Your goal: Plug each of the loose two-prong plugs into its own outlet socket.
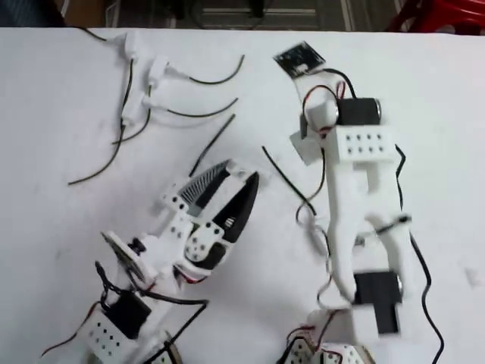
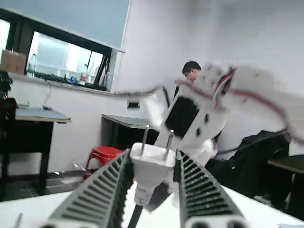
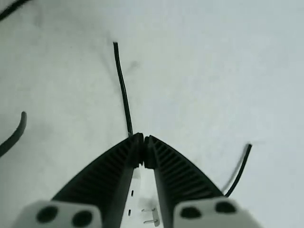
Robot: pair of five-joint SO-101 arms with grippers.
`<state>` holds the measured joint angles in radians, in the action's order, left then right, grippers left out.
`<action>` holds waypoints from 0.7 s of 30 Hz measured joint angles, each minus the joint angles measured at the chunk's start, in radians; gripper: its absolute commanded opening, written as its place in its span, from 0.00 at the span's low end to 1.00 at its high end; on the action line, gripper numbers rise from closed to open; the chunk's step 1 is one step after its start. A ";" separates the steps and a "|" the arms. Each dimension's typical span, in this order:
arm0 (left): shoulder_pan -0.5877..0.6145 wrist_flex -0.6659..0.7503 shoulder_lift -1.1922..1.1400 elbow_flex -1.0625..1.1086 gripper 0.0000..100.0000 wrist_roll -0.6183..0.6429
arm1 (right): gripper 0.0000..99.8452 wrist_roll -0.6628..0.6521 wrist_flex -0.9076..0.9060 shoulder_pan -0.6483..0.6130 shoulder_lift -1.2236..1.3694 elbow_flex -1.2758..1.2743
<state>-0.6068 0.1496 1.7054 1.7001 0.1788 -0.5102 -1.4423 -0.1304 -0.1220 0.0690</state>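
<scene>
The left gripper (image 2: 153, 159) clamps a white plug (image 2: 151, 170) between its two grey ribbed fingers (image 2: 102, 190). The moulded body is squeezed at its sides, two thin metal prongs (image 2: 144, 138) stand upward, and a dark cord drops from its base. The plug is held up off the white table (image 1: 61, 227) and faces the right arm (image 1: 356, 189), which stands just behind it in the left wrist view. In the high view the plug is hidden between the fingers.

The right gripper (image 3: 143, 145) points down at the table, its black ribbed fingers pressed together at the tips. A thin black cable (image 3: 122, 90) runs straight up to those tips, and I cannot tell whether it is pinched there. Beneath the fingers a small pronged piece (image 3: 151, 217), white with metal pins, is partly cut off.

Well apart from the right arm, across the table, three small white moulded pieces (image 1: 157, 72) with short black leads lie close together. They are too small to tell plugs from sockets. A loose wire (image 1: 288, 180) lies just beside the right arm.
</scene>
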 measured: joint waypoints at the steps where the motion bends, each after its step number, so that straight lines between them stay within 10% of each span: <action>1: 0.000 -0.025 0.026 0.000 0.02 -0.028 | 0.02 0.000 0.000 -0.011 -0.043 0.000; 21: 0.000 -0.143 0.101 -0.003 0.02 -0.083 | 0.02 -0.121 -0.049 -0.660 -0.752 0.040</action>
<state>-0.6068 0.0069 1.8067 1.6970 0.0959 -0.6314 -1.4914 -0.7902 -0.8738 0.1089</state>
